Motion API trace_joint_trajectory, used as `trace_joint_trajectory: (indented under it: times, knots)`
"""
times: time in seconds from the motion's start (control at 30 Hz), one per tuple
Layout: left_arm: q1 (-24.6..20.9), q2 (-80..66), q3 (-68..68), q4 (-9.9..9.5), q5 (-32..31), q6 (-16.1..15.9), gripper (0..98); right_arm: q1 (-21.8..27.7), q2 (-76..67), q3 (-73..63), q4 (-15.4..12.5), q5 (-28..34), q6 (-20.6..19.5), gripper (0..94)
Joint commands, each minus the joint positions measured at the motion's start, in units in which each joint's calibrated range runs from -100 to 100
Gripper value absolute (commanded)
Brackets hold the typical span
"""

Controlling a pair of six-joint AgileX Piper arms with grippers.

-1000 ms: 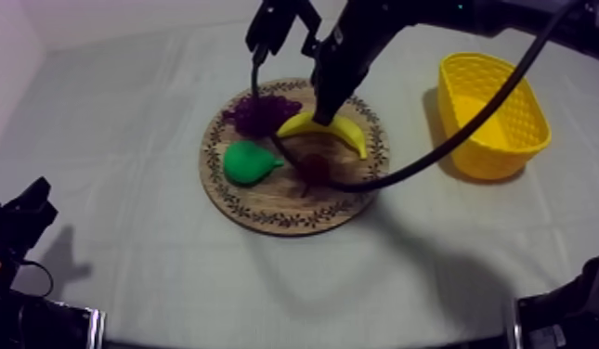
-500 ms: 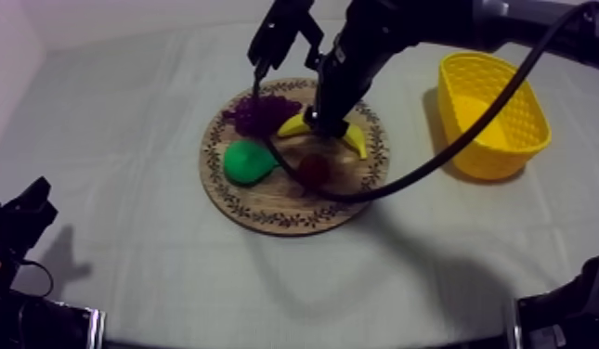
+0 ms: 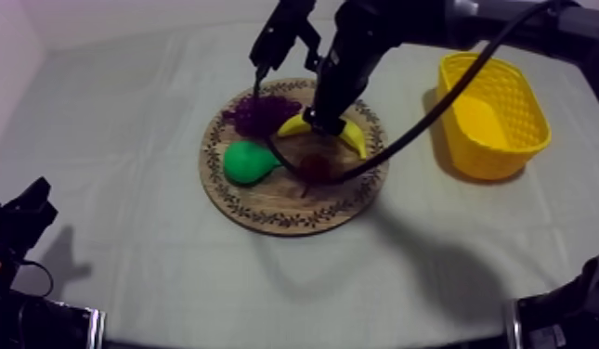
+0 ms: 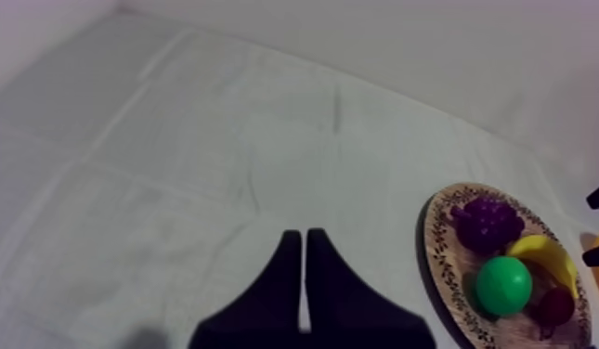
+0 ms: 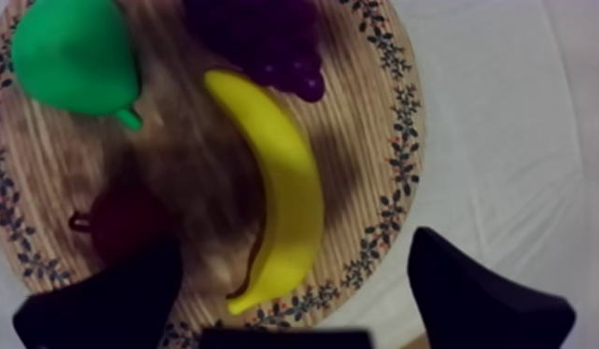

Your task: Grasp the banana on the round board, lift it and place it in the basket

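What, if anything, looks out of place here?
Nothing stands out. The banana, pear, grapes and small red fruit lie on the wooden board, the yellow basket stands upright beside it, with the right gripper open over the banana.

pear [image 3: 250, 161]: 1, green, on its side, stem toward the small red fruit [image 3: 314, 167]
grapes [image 3: 256, 113]: 1 purple bunch, just beside the pear
small red fruit: dark, apart from the grapes
cloth [image 3: 126, 111]: grey-white, creased
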Motion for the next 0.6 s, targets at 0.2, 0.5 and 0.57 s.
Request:
trace_joint_trajectory:
  times: [0.2,0.5,0.57]
  knots:
    - [0.0,0.0,0.0,0.02,0.0,0.0,0.1,0.4,4.6,-1.6,0.6,0.0,-0.8,80.4]
    - [0.0,0.0,0.0,0.02,0.0,0.0,0.1,0.4,7.7,-2.6,0.8,-0.5,-1.6,80.7]
    - [0.0,0.0,0.0,0.02,0.0,0.0,0.1,0.6,8.6,-3.4,0.7,-0.4,-1.5,80.5]
